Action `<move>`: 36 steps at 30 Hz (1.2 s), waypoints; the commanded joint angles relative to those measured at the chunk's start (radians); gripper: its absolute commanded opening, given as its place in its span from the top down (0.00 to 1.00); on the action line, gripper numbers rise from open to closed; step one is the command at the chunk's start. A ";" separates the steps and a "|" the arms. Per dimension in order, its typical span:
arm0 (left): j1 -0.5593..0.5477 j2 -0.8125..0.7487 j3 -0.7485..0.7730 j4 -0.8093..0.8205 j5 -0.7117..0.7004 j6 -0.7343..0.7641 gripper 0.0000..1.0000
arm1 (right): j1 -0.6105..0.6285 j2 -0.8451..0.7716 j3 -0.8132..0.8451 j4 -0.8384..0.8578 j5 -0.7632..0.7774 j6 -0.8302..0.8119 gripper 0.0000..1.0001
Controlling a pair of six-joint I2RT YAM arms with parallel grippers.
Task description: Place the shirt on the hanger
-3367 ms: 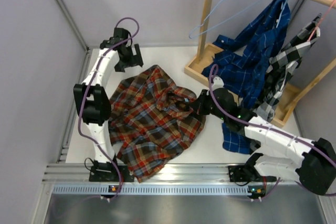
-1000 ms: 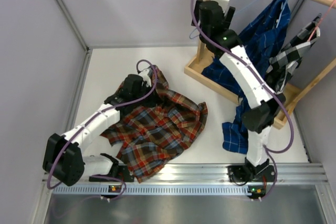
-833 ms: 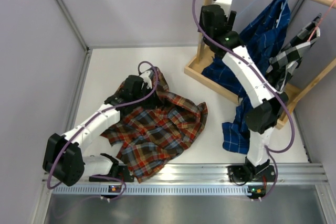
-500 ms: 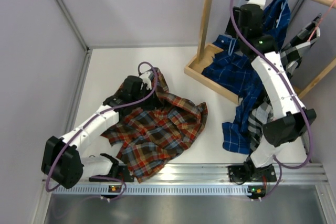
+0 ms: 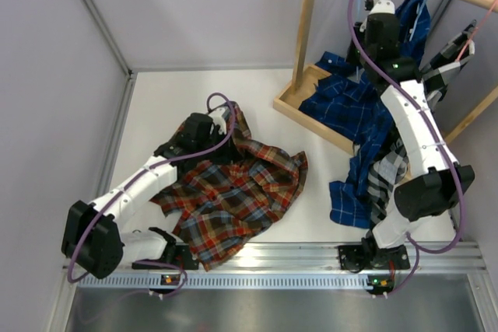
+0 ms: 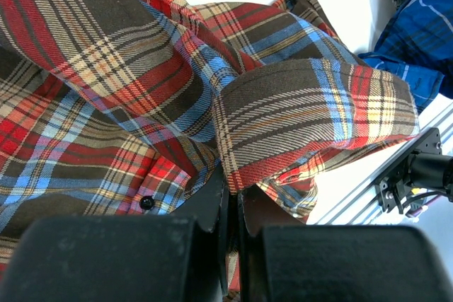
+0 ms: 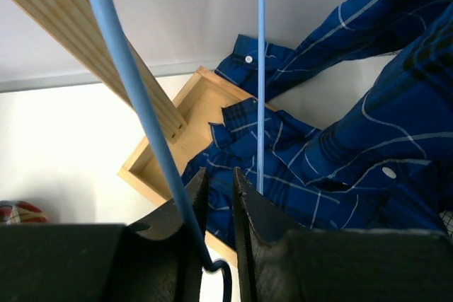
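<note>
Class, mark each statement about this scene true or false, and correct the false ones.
1. The left claw is shut on the plaid shirt. True.
2. The plaid shirt hangs from the rail. False: it lies crumpled on the table.
3. The wire of the light-blue hanger passes between the jaws of the right claw. True.
4. The dark blue shirt lies folded beside the left arm. False: it drapes down at the wooden rack on the right side, by the right arm.
</note>
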 commanded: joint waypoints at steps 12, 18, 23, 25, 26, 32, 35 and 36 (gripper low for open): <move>-0.012 0.026 -0.012 0.000 0.021 0.016 1.00 | -0.027 -0.091 0.015 0.001 -0.031 -0.090 0.67; -0.014 0.027 -0.014 0.000 0.026 0.019 1.00 | -0.027 -0.048 0.051 -0.017 -0.031 -0.115 0.78; -0.014 0.029 -0.016 0.000 0.029 0.022 1.00 | -0.027 -0.050 0.061 -0.033 -0.003 -0.133 0.82; -0.014 0.033 -0.016 0.000 0.029 0.021 1.00 | -0.027 -0.054 0.065 -0.033 0.004 -0.152 0.87; -0.014 0.035 -0.016 0.002 0.029 0.021 1.00 | -0.027 -0.057 0.068 -0.031 0.018 -0.155 0.90; -0.016 0.039 -0.014 0.002 0.026 0.018 1.00 | -0.027 -0.079 0.081 -0.033 0.037 -0.170 1.00; -0.017 0.041 -0.014 0.002 0.030 0.021 1.00 | -0.029 -0.088 0.091 -0.031 0.003 -0.179 0.82; -0.017 0.041 -0.014 0.002 0.033 0.022 1.00 | -0.026 -0.084 0.094 -0.031 -0.002 -0.179 0.77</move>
